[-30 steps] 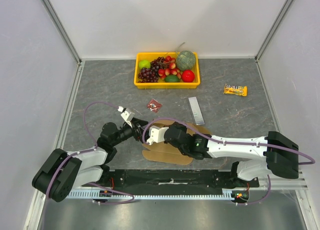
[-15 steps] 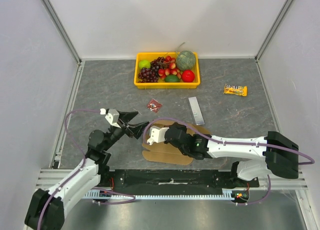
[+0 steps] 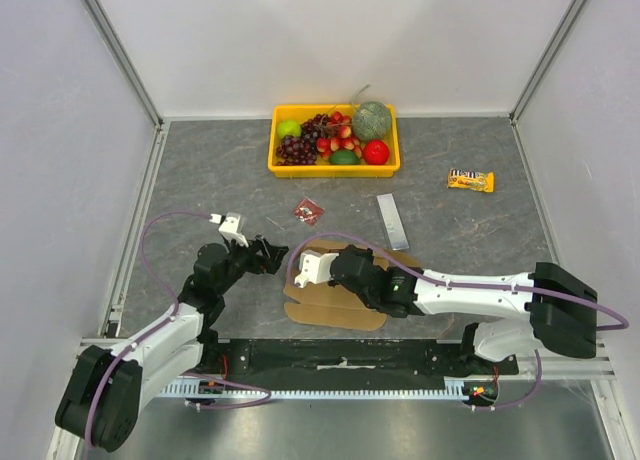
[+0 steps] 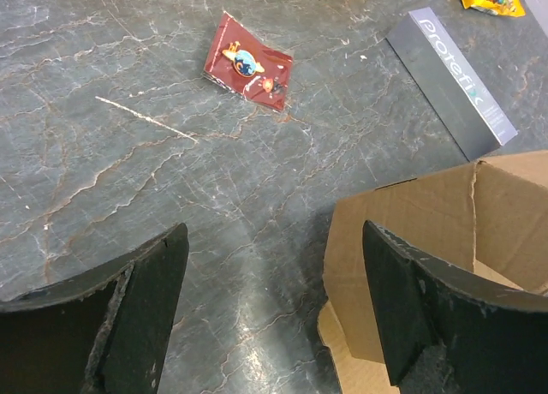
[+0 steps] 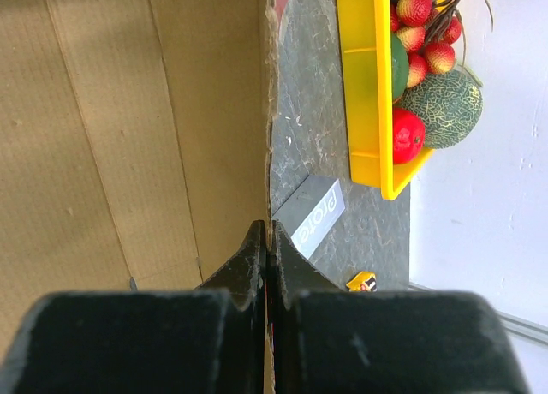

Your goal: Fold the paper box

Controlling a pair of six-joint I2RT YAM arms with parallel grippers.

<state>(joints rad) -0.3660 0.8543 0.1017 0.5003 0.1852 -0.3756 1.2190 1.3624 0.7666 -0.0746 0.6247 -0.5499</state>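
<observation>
The brown cardboard paper box (image 3: 335, 302) lies partly folded on the grey table, near the front middle. It also shows in the left wrist view (image 4: 445, 231) with one wall standing upright, and in the right wrist view (image 5: 128, 137). My right gripper (image 5: 269, 240) is shut on the upright edge of a box wall; in the top view it (image 3: 345, 270) sits over the box. My left gripper (image 4: 274, 300) is open and empty, just left of the box; in the top view it (image 3: 272, 258) is at the box's left edge.
A yellow tray (image 3: 280, 166) of fruit stands at the back. A red packet (image 3: 308, 212), a grey bar (image 3: 392, 220) and a yellow snack bar (image 3: 470, 180) lie on the table. White walls close in three sides.
My left arm swung out to the left and lifted, then came back low with its gripper beside the box's left edge. The right gripper stayed clamped on the box.
</observation>
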